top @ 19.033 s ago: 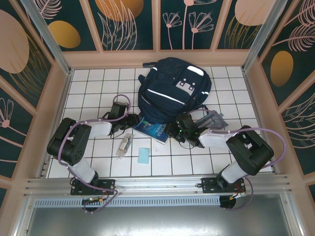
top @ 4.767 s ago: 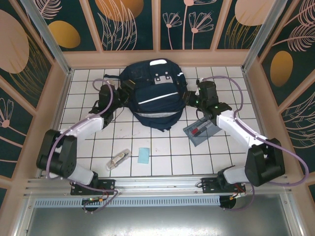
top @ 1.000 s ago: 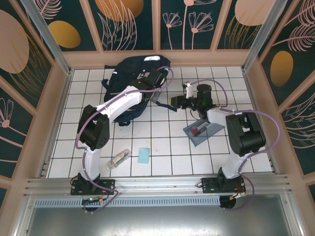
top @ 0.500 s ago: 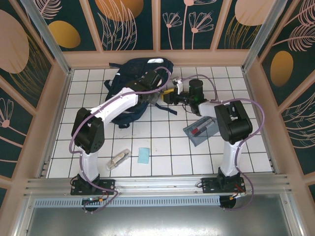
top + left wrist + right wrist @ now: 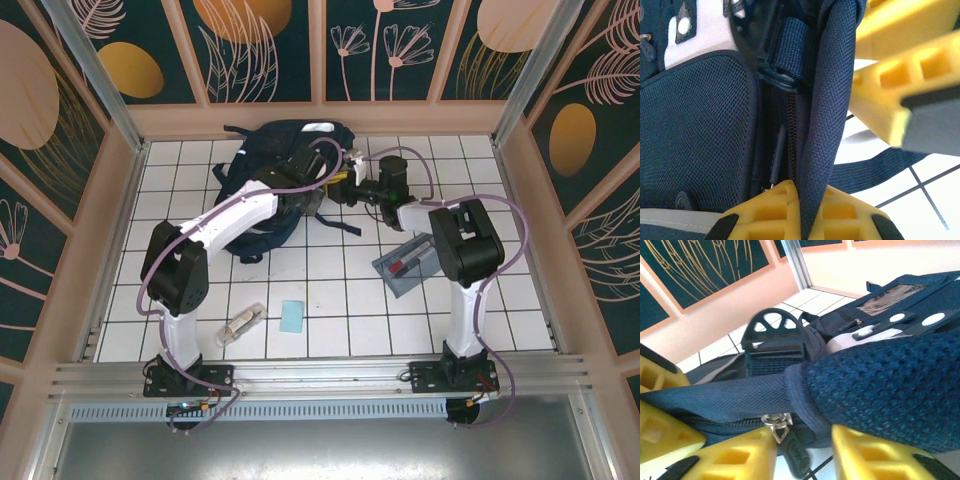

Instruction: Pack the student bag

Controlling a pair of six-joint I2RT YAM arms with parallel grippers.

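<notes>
The student bag (image 5: 262,165), dark navy with a white stripe, lies at the back left of the tiled floor. My left gripper (image 5: 318,198) is at its right edge. The left wrist view shows this gripper (image 5: 807,210) shut on a fold of the bag's navy fabric (image 5: 827,115) beside the zipper. My right gripper (image 5: 343,188) meets it from the right. Its yellow fingers (image 5: 735,457) stand apart in the right wrist view, with the metal zipper pull (image 5: 781,427) and the end of a padded strap (image 5: 900,385) between them.
A grey pencil case (image 5: 410,265) lies right of centre. A small blue pad (image 5: 292,316) and a clear tube (image 5: 241,325) lie near the front. Peach walls enclose the floor on three sides.
My right gripper has moved left up to the bag's edge and its jaws have narrowed around the zipper pull. The left gripper keeps its hold; the bag has shifted slightly.
</notes>
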